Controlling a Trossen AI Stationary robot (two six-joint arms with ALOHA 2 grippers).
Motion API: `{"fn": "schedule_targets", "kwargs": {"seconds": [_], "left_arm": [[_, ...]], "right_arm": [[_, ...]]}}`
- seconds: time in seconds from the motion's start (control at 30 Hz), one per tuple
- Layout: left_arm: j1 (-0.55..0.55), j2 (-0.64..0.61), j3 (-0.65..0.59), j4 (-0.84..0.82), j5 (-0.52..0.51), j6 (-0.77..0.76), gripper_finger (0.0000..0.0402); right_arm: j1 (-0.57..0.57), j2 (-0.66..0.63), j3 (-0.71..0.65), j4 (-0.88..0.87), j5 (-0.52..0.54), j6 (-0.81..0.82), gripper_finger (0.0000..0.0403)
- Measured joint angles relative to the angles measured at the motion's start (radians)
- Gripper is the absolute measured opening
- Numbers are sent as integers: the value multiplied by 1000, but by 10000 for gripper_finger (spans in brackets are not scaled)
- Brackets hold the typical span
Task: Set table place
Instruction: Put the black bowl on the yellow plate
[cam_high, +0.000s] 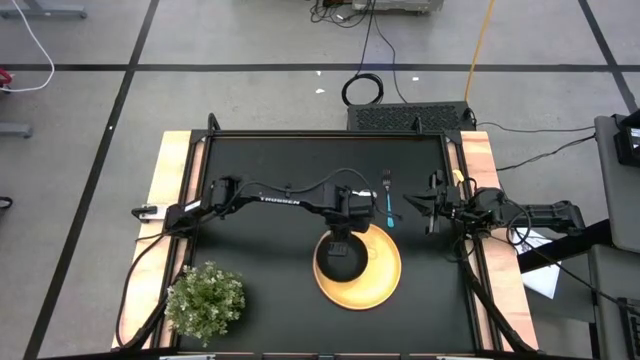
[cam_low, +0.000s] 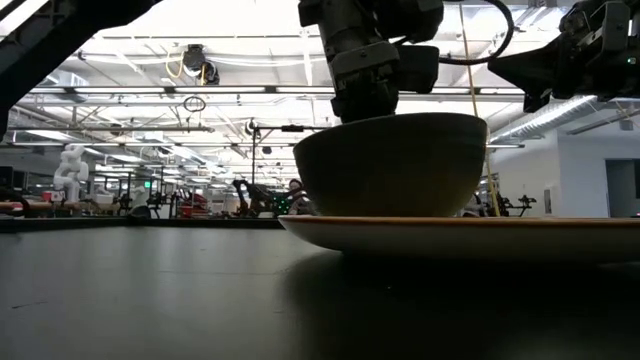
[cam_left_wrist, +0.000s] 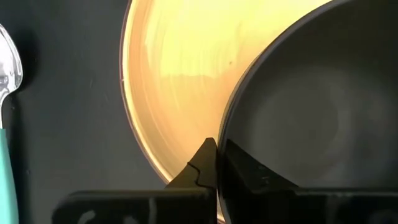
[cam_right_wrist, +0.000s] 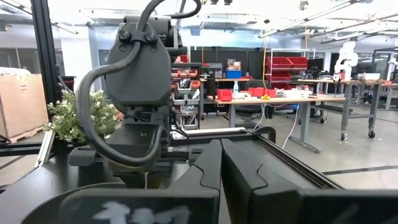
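While the left gripper (cam_high: 341, 243) is clamped on the rim of the black bowl (cam_high: 340, 258), the bowl is seen resting on the yellow plate (cam_high: 372, 280), at the plate's upper-left part, slightly below and right of centre in the high view. In the left wrist view, the fingers (cam_left_wrist: 202, 168) are shown pressed together across the bowl's (cam_left_wrist: 317, 118) wall, one inside and one outside, with the plate (cam_left_wrist: 174, 81) spread beneath. In the low view, the bowl (cam_low: 390, 165) is recorded sitting upright on the plate (cam_low: 470, 235), the left gripper (cam_low: 365, 105) coming down onto its rim from above.

Item, fork (cam_high: 387, 196): teal-handled, laid on the table (cam_high: 260, 170) just above the plate's upper right edge, tines toward the top of the high view. Item, spoon (cam_left_wrist: 7, 93): teal-handled, its metal bowl seen at the left edge of the left wrist view, apart from the plate; it cannot be told apart from the fork in the high view.

Item, right gripper (cam_high: 425, 207): held at the centre right of the high view, near the table's right border, clear of the plate, its fingers (cam_right_wrist: 249, 174) closed together on nothing.

Item, potted plant (cam_high: 206, 299): green, bushy, placed at the lower left of the table in the high view, well apart from the place setting.
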Motion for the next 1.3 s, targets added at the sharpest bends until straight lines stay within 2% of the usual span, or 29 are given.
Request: {"fn": "schedule_targets", "kwargs": {"seconds": [0.43,0.63,1.3], "left_arm": [[-3,24,2,41,-12,4,5],[-17,25,2,55,-80,4,10],[-23,43,1,145,-74,6,13]], "right_arm": [[0,1,0,2,0,0,0],[0,1,0,2,0,0,0],[0,1,0,3,0,0,0]]}}
